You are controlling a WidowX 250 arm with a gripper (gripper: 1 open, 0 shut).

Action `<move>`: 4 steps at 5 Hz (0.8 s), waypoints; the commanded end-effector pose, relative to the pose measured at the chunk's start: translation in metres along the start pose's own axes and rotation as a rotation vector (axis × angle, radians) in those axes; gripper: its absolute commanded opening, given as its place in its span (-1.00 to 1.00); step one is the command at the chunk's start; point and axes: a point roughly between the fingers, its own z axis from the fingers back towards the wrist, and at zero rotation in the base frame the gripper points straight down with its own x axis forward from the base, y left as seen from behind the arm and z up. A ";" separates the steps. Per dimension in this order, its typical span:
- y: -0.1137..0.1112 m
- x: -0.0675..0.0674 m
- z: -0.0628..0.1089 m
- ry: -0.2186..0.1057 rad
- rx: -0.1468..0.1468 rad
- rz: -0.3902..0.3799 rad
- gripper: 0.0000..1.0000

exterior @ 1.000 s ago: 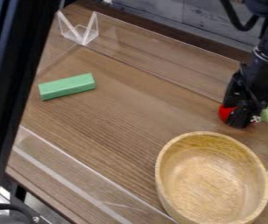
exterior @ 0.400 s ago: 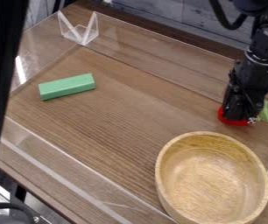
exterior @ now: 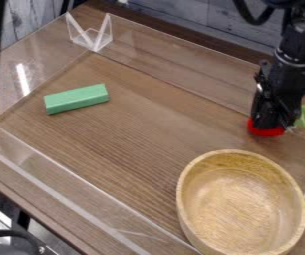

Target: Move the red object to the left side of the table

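The red object (exterior: 264, 127) shows as a small red rounded toy with a light-green piece (exterior: 303, 118) at its right, near the right side of the brown wood-grain table (exterior: 155, 120). My black gripper (exterior: 271, 118) points straight down and is shut on the red object's top. The toy's red underside shows just below the fingers (exterior: 259, 105), slightly above the tabletop. Most of the toy is hidden by the fingers.
A wooden bowl (exterior: 242, 202) sits at the front right, just below the gripper. A green rectangular block (exterior: 77, 98) lies on the left half. Low clear plastic walls (exterior: 92, 33) border the table.
The gripper closed on the red object and has risen a little with it, drifting slightly left. The bowl and green block have not moved.
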 end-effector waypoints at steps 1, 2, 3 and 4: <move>0.015 -0.013 0.043 -0.073 0.057 0.092 -1.00; 0.043 -0.038 0.053 -0.074 0.066 0.214 -1.00; 0.077 -0.071 0.052 -0.060 0.064 0.340 -1.00; 0.092 -0.088 0.049 -0.052 0.062 0.375 -1.00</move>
